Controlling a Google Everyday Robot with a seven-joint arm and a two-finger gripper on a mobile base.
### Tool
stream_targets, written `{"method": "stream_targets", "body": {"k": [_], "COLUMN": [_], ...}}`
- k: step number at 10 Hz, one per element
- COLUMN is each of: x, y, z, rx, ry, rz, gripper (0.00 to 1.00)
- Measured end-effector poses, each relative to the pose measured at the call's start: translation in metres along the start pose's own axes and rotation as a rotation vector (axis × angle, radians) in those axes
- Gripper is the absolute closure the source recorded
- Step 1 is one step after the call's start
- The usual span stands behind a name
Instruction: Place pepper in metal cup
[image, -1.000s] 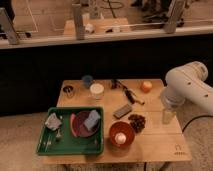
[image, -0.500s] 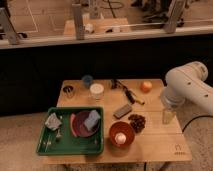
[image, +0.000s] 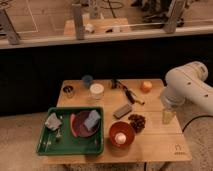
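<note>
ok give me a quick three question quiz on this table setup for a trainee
1. True or false: the pepper is already inside the metal cup.
2. Where over the table is the gripper? A) left edge B) right edge C) middle
3. Fill in: the pepper lies in the green ___.

Key: 1 false, the metal cup stands apart near the far left corner. 2 B. 3 tray, beside the maroon plate.
</note>
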Motion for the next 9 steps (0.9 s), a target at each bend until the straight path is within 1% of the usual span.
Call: {"method": "stream_targets", "body": {"k": [1,2,3,4,5,6,7,8,9], "x": [0.000,-0.006,-0.018,-0.032,-0.052,-0.074,-0.091,-0.100,-0.106], "y": [0.000,0.002,0.006,0.011,0.017,0.028,0.038,0.044,0.049], "z": [0.000,-0.004,-0.008,-0.010,-0.011,-0.012,-0.014,-0.014,-0.014], "rx": [0.000,0.010,0.025,0.040,0.055,0.061,0.067,0.069,0.071], "ry": [-0.001,0.000,0.001,0.008,0.010,0.001,-0.002,-0.004,-0.005], "rz": [-0.001,-0.048,-0.116,-0.190,-0.291,-0.419,-0.525,-0.582,-0.623], "gripper": [0.20,0.20,0.20,0.20,0.20,0.20,0.20,0.20,0.20]}}
